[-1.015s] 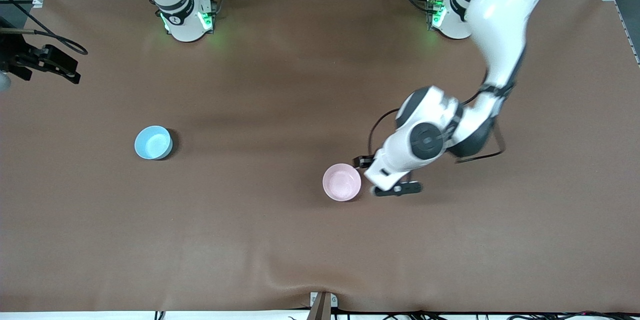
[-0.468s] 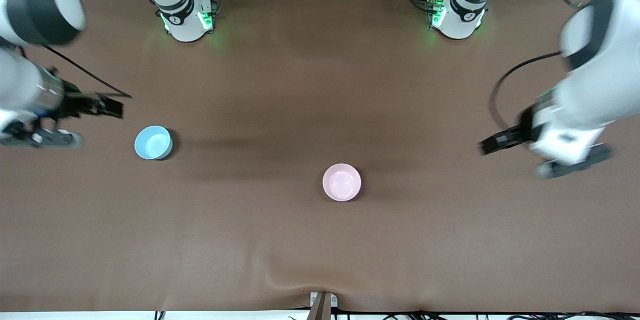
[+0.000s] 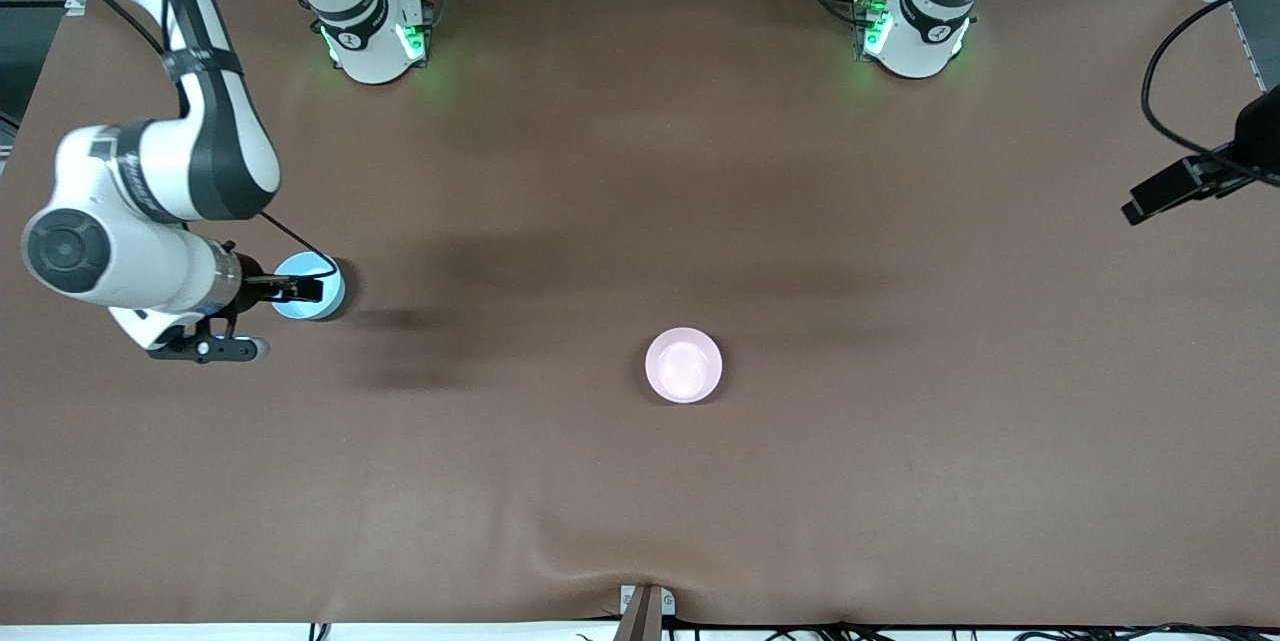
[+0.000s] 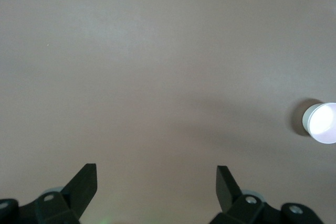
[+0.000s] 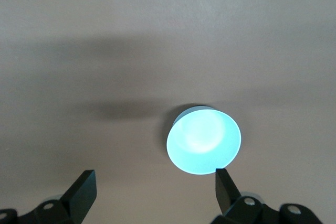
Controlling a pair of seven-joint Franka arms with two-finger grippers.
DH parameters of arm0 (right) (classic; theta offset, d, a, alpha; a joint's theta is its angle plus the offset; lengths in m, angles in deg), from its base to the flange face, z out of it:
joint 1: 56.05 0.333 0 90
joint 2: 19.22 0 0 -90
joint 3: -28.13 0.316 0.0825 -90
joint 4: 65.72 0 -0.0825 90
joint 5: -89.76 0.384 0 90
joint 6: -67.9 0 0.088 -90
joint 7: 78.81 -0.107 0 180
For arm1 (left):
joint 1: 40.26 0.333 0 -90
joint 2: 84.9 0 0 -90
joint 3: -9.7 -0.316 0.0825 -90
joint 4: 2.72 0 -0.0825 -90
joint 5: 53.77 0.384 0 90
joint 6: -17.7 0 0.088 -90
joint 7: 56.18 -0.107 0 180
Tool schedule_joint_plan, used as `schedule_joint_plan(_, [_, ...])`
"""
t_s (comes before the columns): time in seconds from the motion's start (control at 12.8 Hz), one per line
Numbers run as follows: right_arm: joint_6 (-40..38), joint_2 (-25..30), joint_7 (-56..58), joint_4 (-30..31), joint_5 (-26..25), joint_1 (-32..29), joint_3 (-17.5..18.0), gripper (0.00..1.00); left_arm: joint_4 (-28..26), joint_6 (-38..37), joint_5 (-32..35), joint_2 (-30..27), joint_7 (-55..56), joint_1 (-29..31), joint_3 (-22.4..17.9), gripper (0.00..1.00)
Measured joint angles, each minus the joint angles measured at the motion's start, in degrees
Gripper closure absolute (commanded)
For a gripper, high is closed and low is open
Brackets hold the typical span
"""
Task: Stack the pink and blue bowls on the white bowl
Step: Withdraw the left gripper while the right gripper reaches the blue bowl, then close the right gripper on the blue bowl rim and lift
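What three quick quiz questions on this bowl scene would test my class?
1. True or false: the pink bowl sits inside the blue bowl.
2. The right gripper is over: A the blue bowl, B the pink bowl, C neither bowl.
3. Fill in: the left gripper, at the left arm's end of the table, has its fingers ____.
Key: 1 false, they stand apart; 2 A; 3 open.

Right gripper (image 5: 152, 195) hangs over the blue bowl (image 3: 318, 285), jaws spread wide, bare table (image 3: 640, 481) all around the bowl. Left gripper (image 4: 156, 184), jaws apart too, is up at its own end of the table, the pink bowl (image 3: 684, 365) well apart from it, open cloth between.
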Motion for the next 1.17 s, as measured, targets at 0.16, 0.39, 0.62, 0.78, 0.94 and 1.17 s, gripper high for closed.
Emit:
schedule_joint_plan(0.16, [5.12, 0.04, 0.00, 4.64, 0.05, -0.67, -0.04, 0.00, -0.32, -0.81, 0.00, -0.88, -0.01, -0.02, 0.21, 0.00])
schedule_joint_plan(0.39, [9.06, 0.03, 2.13, 8.81, 0.91, -2.65, -0.13, 0.00, -1.78, -1.32, -0.01, -2.62, -0.03, -1.41, -0.88, 0.00])
schedule_joint_plan(0.62, [11.88, -0.78, 9.89, 10.32, 1.02, -7.80, -0.44, 0.02, -4.59, -1.35, -0.04, -4.85, -0.10, -10.03, -9.03, 0.00])
schedule_joint_plan(0.78, [13.45, -2.12, 13.21, 10.66, 1.02, -10.72, -0.55, 0.13, -5.31, -1.35, -0.04, -5.41, -0.10, -11.52, -9.99, 0.00])
schedule_joint_plan(0.94, [16.21, -3.37, 15.31, 12.31, 1.04, -12.41, -0.57, 0.30, -5.58, -1.35, -0.04, -5.41, -0.10, -11.65, -9.98, 0.00])
schedule_joint_plan(1.17, [23.09, -4.36, 15.69, 17.22, 1.08, -12.59, -0.28, 0.49, -6.21, -1.33, -0.04, -5.37, -0.15, -11.67, -9.98, 0.00])
